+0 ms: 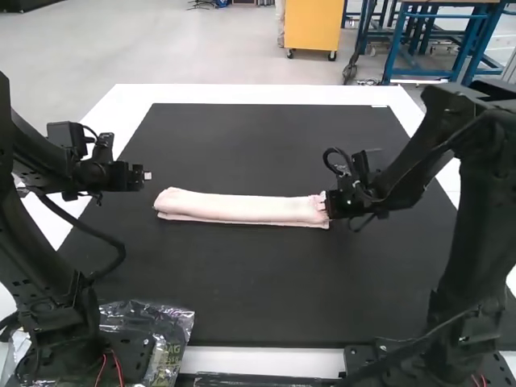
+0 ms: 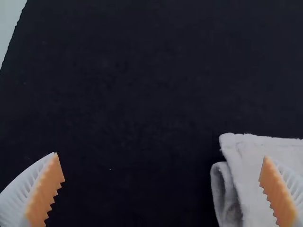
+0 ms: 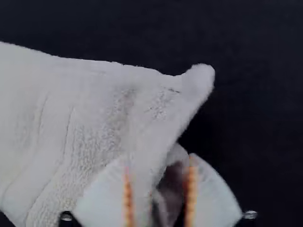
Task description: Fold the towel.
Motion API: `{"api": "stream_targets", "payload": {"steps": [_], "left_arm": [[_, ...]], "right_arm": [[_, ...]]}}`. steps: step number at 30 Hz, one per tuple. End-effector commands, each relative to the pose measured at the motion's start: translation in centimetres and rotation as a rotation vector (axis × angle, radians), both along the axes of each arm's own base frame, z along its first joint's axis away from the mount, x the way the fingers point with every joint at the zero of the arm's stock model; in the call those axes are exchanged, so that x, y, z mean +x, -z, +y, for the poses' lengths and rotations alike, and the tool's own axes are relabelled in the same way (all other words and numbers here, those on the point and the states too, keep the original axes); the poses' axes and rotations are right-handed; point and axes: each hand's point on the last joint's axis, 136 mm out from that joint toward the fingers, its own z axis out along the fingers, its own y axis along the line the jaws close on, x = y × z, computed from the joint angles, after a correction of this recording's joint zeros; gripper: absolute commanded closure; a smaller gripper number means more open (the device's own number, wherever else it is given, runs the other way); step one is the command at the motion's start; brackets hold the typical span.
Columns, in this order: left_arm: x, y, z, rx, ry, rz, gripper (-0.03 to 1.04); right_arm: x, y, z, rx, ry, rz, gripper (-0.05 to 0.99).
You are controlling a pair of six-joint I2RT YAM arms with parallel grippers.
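In the high view the pink towel (image 1: 242, 208) lies as a long, narrow folded strip running left to right, its right end bunched. My left gripper (image 1: 147, 175) is above the mat just beyond the towel's left end; in the left wrist view the same gripper (image 2: 161, 158) stands wide open, one finger over the layered towel corner (image 2: 251, 175). At the strip's right end is my right gripper (image 1: 328, 205). Seen from its wrist, the right gripper (image 3: 158, 182) has the end of the towel (image 3: 71, 123) pinched between its pads, with folds of cloth in between.
A black mat (image 1: 266, 282) covers most of the white table (image 1: 266, 94). Beside the left arm's base lies a crinkled clear plastic bag (image 1: 165, 326) at the near edge.
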Motion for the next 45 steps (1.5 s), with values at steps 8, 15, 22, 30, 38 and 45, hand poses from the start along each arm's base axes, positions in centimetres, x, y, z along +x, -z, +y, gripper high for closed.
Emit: {"api": "stream_targets", "payload": {"steps": [8,15,22,30,38,45], "left_arm": [[-0.3,-1.4,0.3,-0.011,-0.003,-0.038,0.04],[-0.1,-1.9,0.3,-0.011,-0.004,-0.049,0.04],[-0.2,-2.3,0.2,-0.004,0.000,-0.059,0.04],[-0.6,-1.7,0.1,0.014,0.015,-0.050,0.04],[-0.8,-1.4,0.0,0.015,0.016,-0.050,0.04],[-1.1,-1.2,-0.2,0.017,0.020,-0.060,0.04]], "right_arm": [[0.6,-6.1,0.3,0.110,-0.047,-0.023,0.96],[1.8,-13.4,-0.6,0.152,-0.039,-0.087,0.96],[1.4,-14.7,1.1,0.172,-0.072,-0.084,0.96],[-0.4,-12.1,8.0,0.194,-0.182,-0.026,0.96],[-1.2,-10.0,13.9,0.198,-0.275,-0.004,0.96],[-1.0,-9.8,18.4,0.219,-0.331,-0.002,0.96]]}}
